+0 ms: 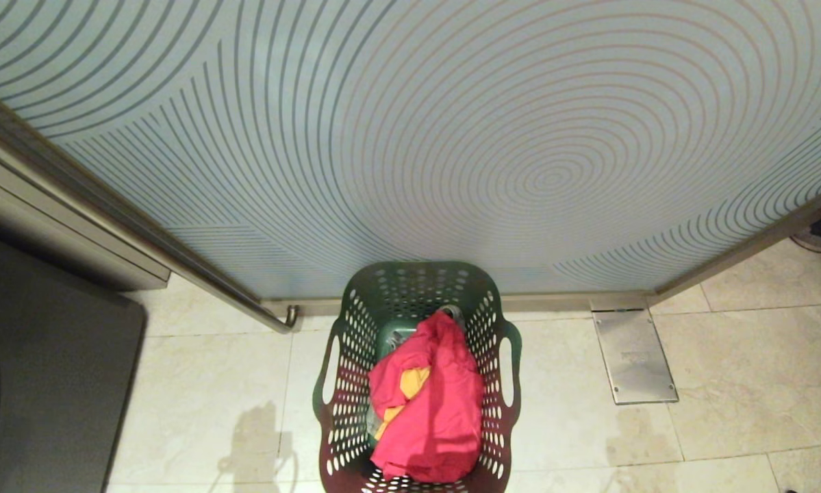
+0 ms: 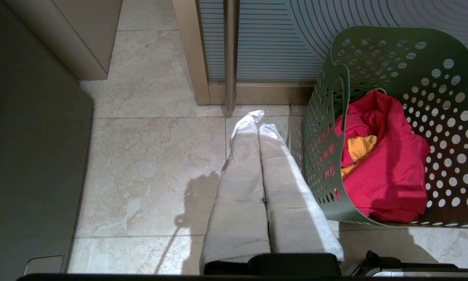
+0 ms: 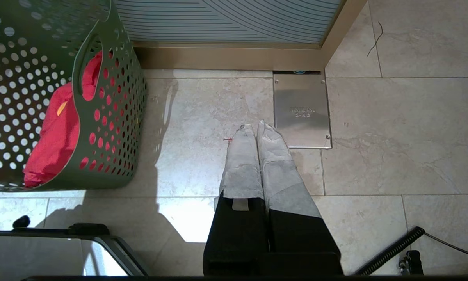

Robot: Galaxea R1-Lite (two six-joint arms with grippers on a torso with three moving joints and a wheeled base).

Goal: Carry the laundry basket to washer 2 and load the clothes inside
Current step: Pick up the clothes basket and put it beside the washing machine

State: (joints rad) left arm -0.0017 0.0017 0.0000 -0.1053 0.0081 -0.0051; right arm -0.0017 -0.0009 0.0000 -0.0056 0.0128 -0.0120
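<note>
Starting point: you have nothing done yet; the laundry basket (image 1: 417,383) stands on the tiled floor (image 1: 211,383) before the frosted glass door (image 1: 410,137), with the clothes (image 1: 427,404) inside it.
Still to do: grasp, carry, find washer 2, load. A dark grey appliance (image 1: 47,383) shows at the far left, but you cannot read any numeral on it.
Left gripper (image 2: 259,123): fingers pressed together, holding nothing; it points forward and slants down at the floor, and the basket is just beside it, toward the robot's middle, not touching.
Right gripper (image 3: 255,130): also closed and empty, pointing forward and slanting down; the basket is near on its inner side, and a metal floor plate (image 3: 302,111) lies just at its outer side.
Arms: both hands slant forward and down, one at each side of the basket.
</note>
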